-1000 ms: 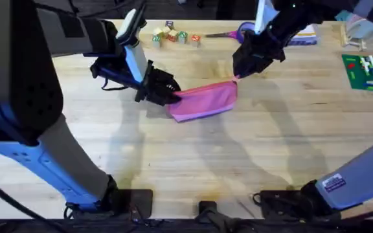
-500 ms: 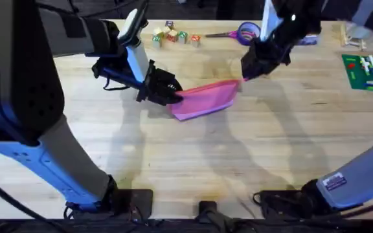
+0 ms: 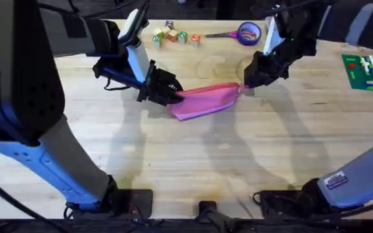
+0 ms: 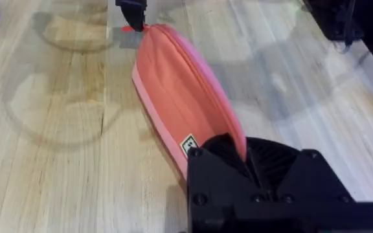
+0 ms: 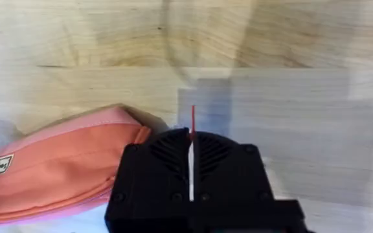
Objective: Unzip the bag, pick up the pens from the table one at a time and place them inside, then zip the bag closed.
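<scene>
The pink bag (image 3: pixel 206 100) lies stretched between both grippers on the table (image 3: pixel 193 162). My left gripper (image 3: pixel 166 89) is shut on the bag's left end, and the left wrist view shows its fingers (image 4: pixel 228 162) clamped over the bag (image 4: pixel 180 90). My right gripper (image 3: pixel 247 81) is shut at the bag's right tip. A thin red zipper pull (image 5: pixel 192 122) stands between its fingers, beside the bag (image 5: pixel 57 168). The left wrist view also shows that gripper (image 4: pixel 133 11) at the far tip. No opening shows along the top edge. The pens are out of view.
Small coloured wooden blocks (image 3: pixel 173 35) and purple-handled scissors (image 3: pixel 246 31) lie at the back of the table. A green board (image 3: pixel 366 71) sits at the right edge. Bare wood stretches in front of the bag.
My right gripper has moved right and a little toward the front, holding the zipper pull at the bag's right tip. The left gripper has kept its hold and place.
</scene>
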### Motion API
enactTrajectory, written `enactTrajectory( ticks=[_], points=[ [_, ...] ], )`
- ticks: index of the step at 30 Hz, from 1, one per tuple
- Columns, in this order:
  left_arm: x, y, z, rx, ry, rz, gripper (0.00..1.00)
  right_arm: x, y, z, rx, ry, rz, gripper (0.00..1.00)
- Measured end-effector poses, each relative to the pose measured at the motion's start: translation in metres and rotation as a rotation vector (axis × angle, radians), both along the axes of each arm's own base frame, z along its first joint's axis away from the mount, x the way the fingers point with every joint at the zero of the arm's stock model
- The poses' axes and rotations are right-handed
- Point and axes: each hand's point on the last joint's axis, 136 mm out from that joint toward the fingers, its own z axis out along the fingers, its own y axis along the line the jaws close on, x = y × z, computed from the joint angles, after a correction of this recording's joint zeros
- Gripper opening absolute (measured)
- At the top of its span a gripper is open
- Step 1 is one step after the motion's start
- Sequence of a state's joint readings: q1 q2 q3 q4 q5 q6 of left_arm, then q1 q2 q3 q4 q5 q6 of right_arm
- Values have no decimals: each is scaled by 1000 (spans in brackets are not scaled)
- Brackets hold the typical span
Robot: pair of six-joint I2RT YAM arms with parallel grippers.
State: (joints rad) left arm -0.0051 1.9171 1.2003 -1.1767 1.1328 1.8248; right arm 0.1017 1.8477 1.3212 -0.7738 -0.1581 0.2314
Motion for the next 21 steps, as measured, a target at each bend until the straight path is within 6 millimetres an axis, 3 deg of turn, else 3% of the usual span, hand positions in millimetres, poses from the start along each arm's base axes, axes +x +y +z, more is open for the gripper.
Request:
enactTrajectory(
  ticks=[5, 10, 12, 16, 21],
  points=[
    [0, 0, 0, 1, 0, 0, 45, -4, -1, 2, -4, 12, -2, 41],
    [-1, 5, -2, 18, 12, 7, 44, -8, -28, 18, -92, 6, -43, 748],
    [0, 6, -2, 19, 12, 10, 44, -9, -35, 32, -111, -16, -47, 967],
    [0, 6, -3, 21, 12, 9, 44, -13, -38, 67, -123, -87, -46, 997],
    [0, 6, -3, 22, 13, 9, 44, -31, -37, 104, -118, -146, -14, 998]
  ],
)
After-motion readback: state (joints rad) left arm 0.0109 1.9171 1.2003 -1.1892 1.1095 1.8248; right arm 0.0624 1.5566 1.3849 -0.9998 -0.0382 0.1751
